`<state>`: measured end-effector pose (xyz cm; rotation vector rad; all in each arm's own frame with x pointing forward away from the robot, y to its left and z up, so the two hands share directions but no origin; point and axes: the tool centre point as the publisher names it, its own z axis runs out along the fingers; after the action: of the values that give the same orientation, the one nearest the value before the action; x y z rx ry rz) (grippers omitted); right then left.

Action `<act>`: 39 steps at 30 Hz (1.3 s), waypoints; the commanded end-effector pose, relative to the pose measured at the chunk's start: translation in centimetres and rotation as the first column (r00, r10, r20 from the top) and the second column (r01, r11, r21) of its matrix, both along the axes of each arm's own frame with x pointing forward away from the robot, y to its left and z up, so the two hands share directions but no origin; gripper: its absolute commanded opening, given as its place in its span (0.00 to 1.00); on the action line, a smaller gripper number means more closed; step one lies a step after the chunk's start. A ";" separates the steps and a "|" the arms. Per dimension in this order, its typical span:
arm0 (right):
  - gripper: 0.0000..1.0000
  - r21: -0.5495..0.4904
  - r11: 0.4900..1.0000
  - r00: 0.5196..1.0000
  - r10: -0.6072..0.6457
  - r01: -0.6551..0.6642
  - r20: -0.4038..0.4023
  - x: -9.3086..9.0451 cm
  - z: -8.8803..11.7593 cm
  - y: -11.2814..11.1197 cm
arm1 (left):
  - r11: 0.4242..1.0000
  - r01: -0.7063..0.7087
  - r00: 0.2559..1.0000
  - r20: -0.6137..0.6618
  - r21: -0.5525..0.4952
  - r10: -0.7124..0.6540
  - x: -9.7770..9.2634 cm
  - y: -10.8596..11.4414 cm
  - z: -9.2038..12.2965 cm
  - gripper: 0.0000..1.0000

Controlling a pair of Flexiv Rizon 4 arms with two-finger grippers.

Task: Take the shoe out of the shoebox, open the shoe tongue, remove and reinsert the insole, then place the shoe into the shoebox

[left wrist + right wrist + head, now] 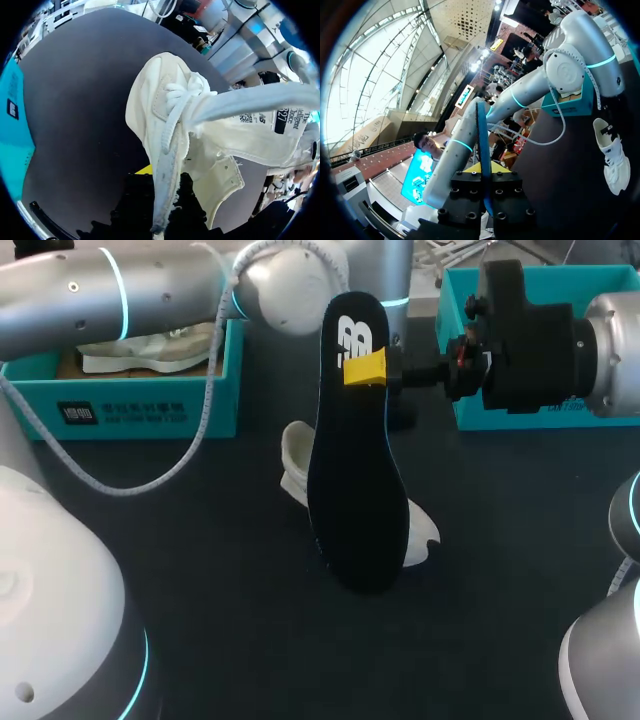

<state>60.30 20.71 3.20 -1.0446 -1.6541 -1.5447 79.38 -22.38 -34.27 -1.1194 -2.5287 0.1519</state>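
The insole (355, 460) hides most of the shoe (296, 468), whose fabric partly covers the left hand (162, 181).

A robotics demo bench, it seems — two silver robot arms (70, 290) over a dark table (220, 590), teal shoeboxes (140, 405) along its far edge.

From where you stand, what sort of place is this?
Probably a robot workbench for handling shoes: a teal shoebox, a white shoe on the dark table, an insole in the right gripper.
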 end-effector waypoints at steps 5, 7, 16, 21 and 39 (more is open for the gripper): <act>0.00 -0.001 1.000 1.000 -0.009 0.009 -0.001 -0.3 0.1 0.5 | 0.807 0.589 0.799 0.176 -0.042 -0.575 -1.1 0.2 0.4 0.00; 0.00 -0.001 1.000 1.000 -0.009 0.009 -0.001 -0.3 0.1 0.5 | 0.807 0.589 0.799 0.176 -0.042 -0.575 -1.1 0.2 0.4 0.00; 0.00 -0.001 1.000 1.000 -0.009 0.009 -0.001 -0.3 0.1 0.5 | 0.807 0.589 0.799 0.176 -0.042 -0.575 -1.1 0.2 0.4 0.00; 0.00 -0.001 1.000 1.000 -0.009 0.009 -0.001 -0.3 0.1 0.5 | 0.814 0.581 0.809 0.104 0.007 -0.579 -2.7 -0.4 -0.7 0.00; 0.00 -0.001 1.000 1.000 -0.009 0.009 -0.001 -0.3 0.1 0.5 | 0.742 0.667 0.742 0.019 0.072 -0.670 -4.7 -1.8 -4.6 0.00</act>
<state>60.30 20.71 3.20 -1.0446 -1.6542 -1.5447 74.74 -23.39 -38.04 -1.9551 -2.0008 -0.1039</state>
